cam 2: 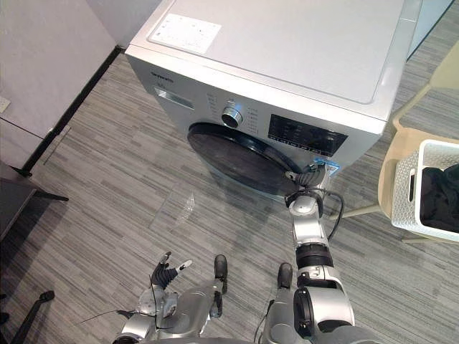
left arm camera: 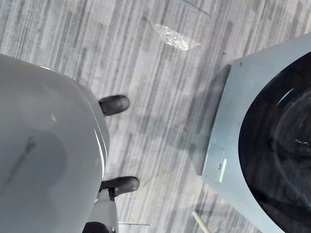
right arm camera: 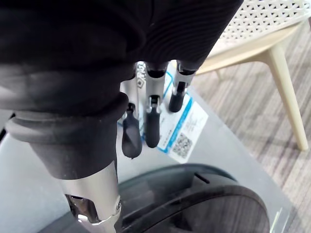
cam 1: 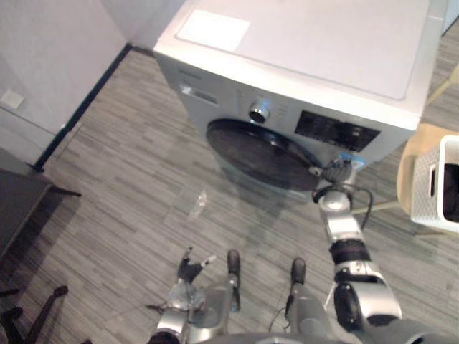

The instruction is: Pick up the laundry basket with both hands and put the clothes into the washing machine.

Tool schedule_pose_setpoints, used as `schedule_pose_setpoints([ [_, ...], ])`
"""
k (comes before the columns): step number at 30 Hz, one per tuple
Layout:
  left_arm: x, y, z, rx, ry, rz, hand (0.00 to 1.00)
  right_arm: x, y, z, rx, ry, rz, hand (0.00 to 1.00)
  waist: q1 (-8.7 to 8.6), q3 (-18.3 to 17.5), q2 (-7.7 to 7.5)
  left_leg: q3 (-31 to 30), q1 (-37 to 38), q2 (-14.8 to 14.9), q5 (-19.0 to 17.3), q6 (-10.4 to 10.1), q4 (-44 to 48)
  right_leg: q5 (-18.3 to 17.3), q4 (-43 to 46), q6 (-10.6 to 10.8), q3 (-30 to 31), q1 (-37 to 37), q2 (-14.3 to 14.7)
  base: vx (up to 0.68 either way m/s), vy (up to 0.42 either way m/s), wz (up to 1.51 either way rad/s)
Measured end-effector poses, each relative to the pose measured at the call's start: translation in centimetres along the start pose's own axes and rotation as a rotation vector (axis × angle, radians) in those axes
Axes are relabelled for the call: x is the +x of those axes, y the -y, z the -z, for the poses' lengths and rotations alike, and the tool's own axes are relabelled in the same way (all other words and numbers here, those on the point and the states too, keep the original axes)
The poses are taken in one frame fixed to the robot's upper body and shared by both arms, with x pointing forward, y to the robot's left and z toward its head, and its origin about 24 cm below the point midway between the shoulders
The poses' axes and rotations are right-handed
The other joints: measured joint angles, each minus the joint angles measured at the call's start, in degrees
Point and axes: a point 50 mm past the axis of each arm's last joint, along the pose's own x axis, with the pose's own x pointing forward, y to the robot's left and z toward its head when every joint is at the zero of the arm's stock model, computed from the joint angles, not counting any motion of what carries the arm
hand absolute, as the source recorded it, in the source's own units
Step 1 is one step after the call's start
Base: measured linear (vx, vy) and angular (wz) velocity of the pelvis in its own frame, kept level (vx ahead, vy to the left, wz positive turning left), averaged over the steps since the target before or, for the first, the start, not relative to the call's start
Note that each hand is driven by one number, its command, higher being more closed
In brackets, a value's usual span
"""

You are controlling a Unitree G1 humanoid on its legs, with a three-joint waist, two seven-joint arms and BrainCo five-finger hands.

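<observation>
My right hand rested empty, fingers fairly straight, against the washing machine at the four-o'clock edge of its dark round door. My left hand hung loose-fingered and empty, low at seven o'clock. Well apart at three o'clock, the laundry basket sat on a chair with dark clothes inside. I judged it light, stiff plastic, best gripped by the slot handle at its end, and its load soft and apt to shift.

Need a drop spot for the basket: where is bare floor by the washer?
Bare floor lies between the washing machine and the wall, and before its door up to a plastic scrap. Crowded rightward: chair bearing the laundry basket, right hand at the door's edge.
</observation>
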Motion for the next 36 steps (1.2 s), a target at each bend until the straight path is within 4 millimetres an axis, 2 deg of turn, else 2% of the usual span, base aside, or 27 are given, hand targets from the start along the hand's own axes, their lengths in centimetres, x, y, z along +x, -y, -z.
schedule_pose_setpoints([
  [3,0.2,-0.1,-0.4,0.002,0.010,0.001,0.00,0.6,-0.3,-0.3,-0.003,-0.016,-0.021,0.00,0.17,0.81,0.09,-0.03,-0.77,0.04,0.00,0.00,0.16,0.21,0.00,-0.07,-0.03,-0.54,0.05,-0.05,0.011,0.01],
  [5,0.3,-0.3,-0.6,0.006,0.018,-0.003,0.00,1.0,-0.8,-1.3,0.016,-0.012,-0.054,0.00,0.09,1.85,0.09,0.03,-1.34,0.09,0.04,-0.04,0.17,0.61,-0.06,-0.20,0.14,-1.23,0.17,-0.06,0.010,-0.04],
  [10,0.4,-0.7,-0.6,-0.003,0.018,-0.014,0.00,1.2,-2.5,-2.4,0.027,0.013,-0.197,0.00,0.52,2.54,0.02,0.13,-2.31,0.39,0.49,0.15,0.18,1.50,-0.95,-0.46,0.26,-1.87,0.51,0.00,0.000,-0.01],
  [16,0.5,-0.9,-1.0,-0.006,0.033,0.001,0.00,1.7,-3.0,-2.0,0.082,-0.007,-0.335,0.00,0.20,2.70,-0.21,-0.18,-2.29,0.93,0.89,-0.41,-0.20,1.71,-1.05,-0.77,0.23,-1.94,1.09,-0.01,-0.003,0.00],
  [18,0.8,-1.1,-1.5,-0.002,0.051,0.016,0.00,2.3,-2.9,-2.2,0.062,-0.012,-0.435,0.00,0.35,2.72,-0.17,-0.60,-2.37,1.42,1.28,-0.95,-0.44,2.04,-1.36,-1.25,0.00,-1.92,1.71,-0.06,-0.027,0.01],
  [21,1.1,-0.9,-2.8,-0.012,0.097,0.051,0.00,2.3,-3.3,-3.0,0.038,0.012,-0.654,0.00,1.96,2.95,0.29,-1.36,-2.58,2.62,2.65,-2.13,-2.07,2.51,-2.54,-1.94,-1.06,-1.89,3.00,-0.04,-0.058,0.10],
  [25,1.1,-0.9,-2.9,0.005,0.103,0.097,0.00,1.2,-3.9,-2.0,-0.040,-0.011,-0.911,0.00,1.95,3.11,0.21,-2.65,-2.56,4.18,3.67,-2.93,-2.76,2.48,-2.93,-2.98,-2.33,-1.56,4.68,0.00,-0.072,0.08],
  [26,1.1,-0.9,-2.9,0.005,0.103,0.099,0.00,1.2,-4.0,-2.0,-0.039,-0.013,-0.923,0.00,1.94,3.11,0.21,-2.70,-2.54,4.22,3.71,-2.98,-2.81,2.45,-2.94,-3.06,-2.36,-1.55,4.74,0.02,-0.064,0.04],
  [28,1.1,-0.9,-3.0,0.011,0.111,0.121,0.00,-1.0,-5.2,0.1,-0.074,-0.068,-1.115,0.00,2.25,3.12,0.25,-3.38,-2.08,5.02,3.99,-3.36,-3.36,2.30,-3.54,-3.45,-3.21,-0.70,5.60,0.05,-0.073,0.10],
  [29,1.1,-0.8,-3.0,0.012,0.113,0.127,0.00,-1.6,-5.4,0.7,-0.092,-0.082,-1.152,0.00,2.70,3.12,0.25,-3.47,-1.88,5.12,3.99,-3.37,-3.36,2.30,-3.75,-3.54,-3.24,-0.43,5.73,0.06,-0.058,0.08],
  [30,1.1,-0.7,-3.1,0.015,0.116,0.133,0.00,-3.3,-6.0,2.5,-0.141,-0.138,-1.252,0.00,3.53,3.09,0.32,-3.69,-1.64,5.23,4.00,-3.40,-3.33,2.20,-4.09,-3.73,-3.36,0.02,5.92,0.06,-0.039,0.08],
  [32,1.1,-0.8,-3.0,0.016,0.114,0.132,0.00,-5.6,-6.7,4.7,-0.137,-0.224,-1.370,0.00,3.80,3.07,0.46,-3.83,-1.70,5.25,4.00,-3.41,-3.43,2.06,-4.15,-3.89,-3.71,0.10,5.95,0.07,-0.028,0.07],
  [33,1.1,-0.8,-3.1,0.016,0.116,0.131,0.00,-7.4,-7.1,6.5,-0.147,-0.298,-1.455,0.00,4.44,3.06,0.47,-3.79,-1.68,5.17,3.99,-3.41,-3.52,2.03,-4.21,-3.87,-3.72,0.13,5.89,0.06,-0.006,0.02],
  [36,1.2,-1.2,-3.1,0.002,0.116,0.115,0.00,-10.6,-7.0,10.4,-0.105,-0.432,-1.526,0.00,4.60,3.05,0.45,-3.96,-1.33,4.68,3.98,-3.42,-3.66,1.87,-4.16,-3.59,-4.75,0.91,5.44,0.06,0.015,0.14],
])
